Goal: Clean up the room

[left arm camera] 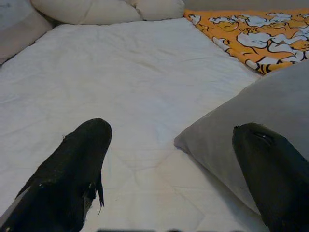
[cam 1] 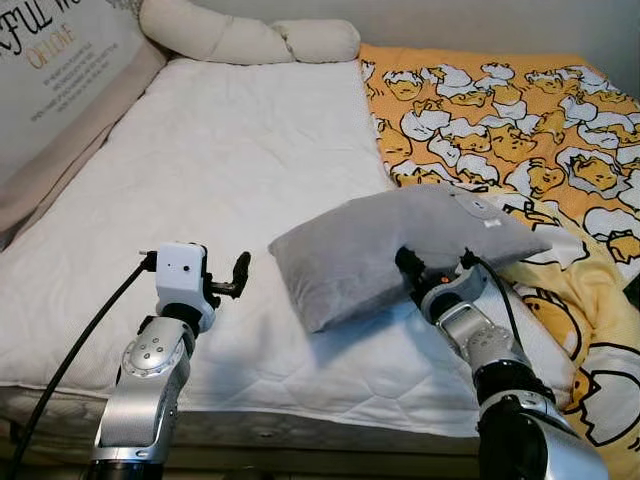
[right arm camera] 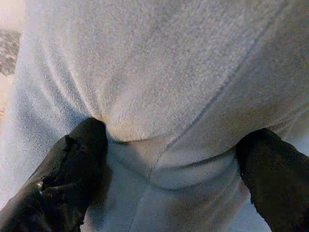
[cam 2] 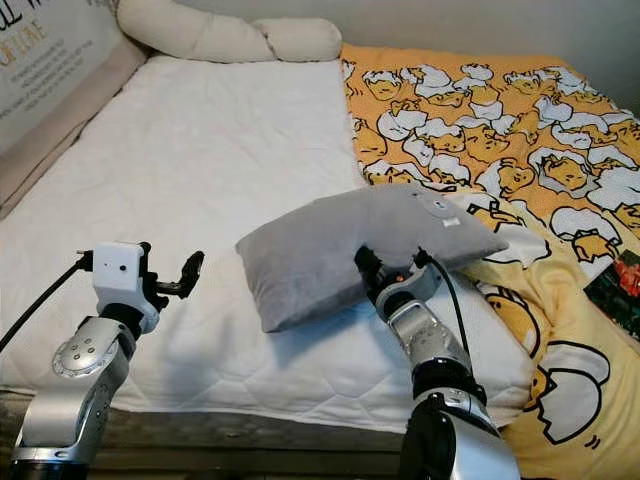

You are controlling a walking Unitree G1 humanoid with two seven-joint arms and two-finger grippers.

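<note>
Two silver arms rise from the near edge of the bed point(cam 1: 60, 380). Nearest is the right arm, and its right end effector point(cam 1: 432, 268) is pushed into the near side of a grey pillow point(cam 1: 370, 245). In the right wrist view its two black fingers point(right arm camera: 72, 164) stand apart, with a fold of the grey fabric bulging between them; they press into the cloth, but whether they really clamp it cannot be told.

The left end effector point(cam 1: 240, 272) is above the white mattress cover point(cam 1: 230, 150), just beside the pillow's left corner. Its fingers point(left arm camera: 72, 169) are spread wide and nothing is between them. A black cable point(cam 1: 70, 355) runs from the left wrist down past the near edge of the bed.

The grey pillow lies close to the near edge of the bed, about in the middle of its width. Its left part rests on the white cover, and its right part lies over the border of an orange and yellow blanket point(cam 1: 500, 110) with a cartoon egg print. This blanket covers the right side of the bed up to the far edge. At the far edge lies a long cream bolster point(cam 1: 240, 35), and along the left edge leans a beige cushion with printed letters point(cam 1: 60, 70).
</note>
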